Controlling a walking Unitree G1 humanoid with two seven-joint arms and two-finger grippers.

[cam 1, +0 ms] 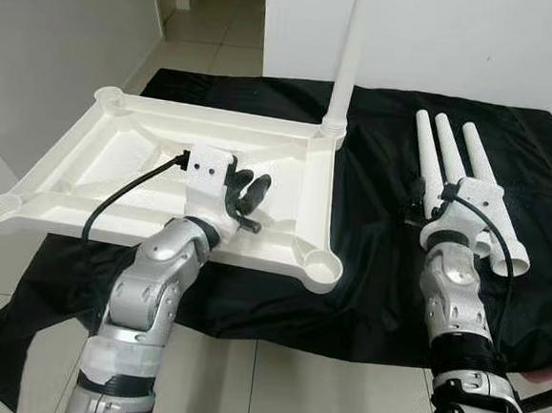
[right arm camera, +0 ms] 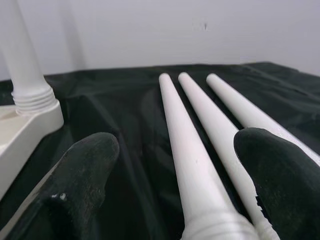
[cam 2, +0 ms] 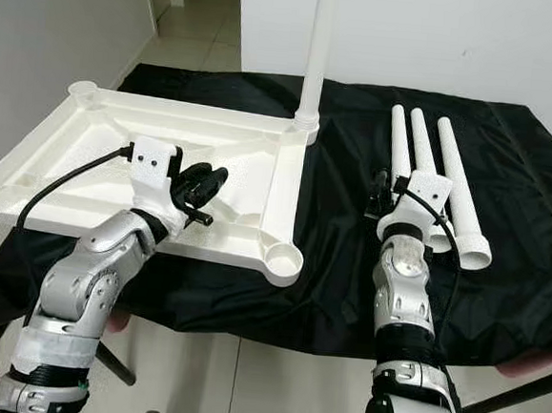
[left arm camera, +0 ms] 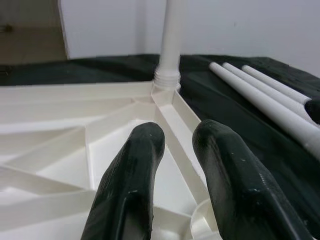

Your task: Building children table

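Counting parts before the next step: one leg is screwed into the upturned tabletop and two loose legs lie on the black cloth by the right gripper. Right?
Not quite: three loose legs lie on the black cloth, as the left eye view shows. One leg does stand in the upturned tabletop, and the right gripper is at them.

— What is spread out in front of me?

— A black cloth (cam 1: 364,300), creased and draped over the surface, with its near edge hanging down towards the floor.

— And past it?

— A plain white wall (cam 1: 461,39) behind, pale floor tiles (cam 1: 338,393) below, and a tiled corridor (cam 1: 209,29) running off at my far left.
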